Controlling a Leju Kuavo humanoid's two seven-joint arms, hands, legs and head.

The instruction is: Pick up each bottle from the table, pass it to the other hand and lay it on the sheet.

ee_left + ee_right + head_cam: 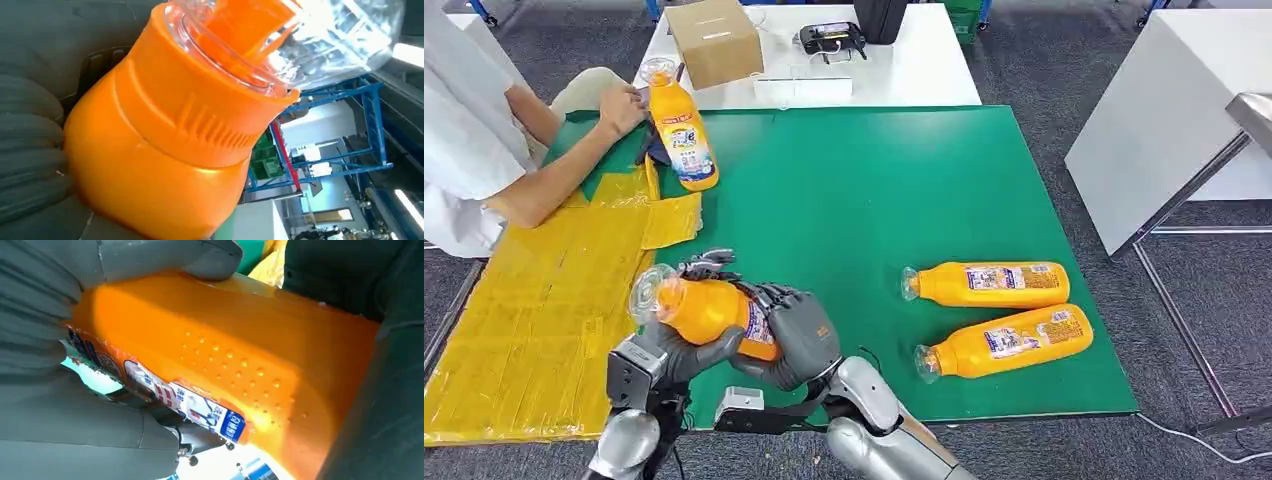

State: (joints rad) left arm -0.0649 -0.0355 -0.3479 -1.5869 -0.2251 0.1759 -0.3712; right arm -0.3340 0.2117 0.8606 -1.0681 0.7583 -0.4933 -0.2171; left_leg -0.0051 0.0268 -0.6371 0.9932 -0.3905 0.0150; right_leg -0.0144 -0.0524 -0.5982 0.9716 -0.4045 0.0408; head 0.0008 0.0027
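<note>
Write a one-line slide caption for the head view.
Both hands, left and right, grip an orange plastic bottle mid-handover beside the yellow sheet.

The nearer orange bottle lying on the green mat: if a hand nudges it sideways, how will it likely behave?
The nearer bottle lies on its side, so a nudge might rock or roll it, though its flattened-looking faces may resist. The body looks like smooth plastic, probably somewhat slippery. The orange plastic is opaque, so how full or heavy it is can't be seen. The other bottle lies close beside it and could get bumped.
</note>
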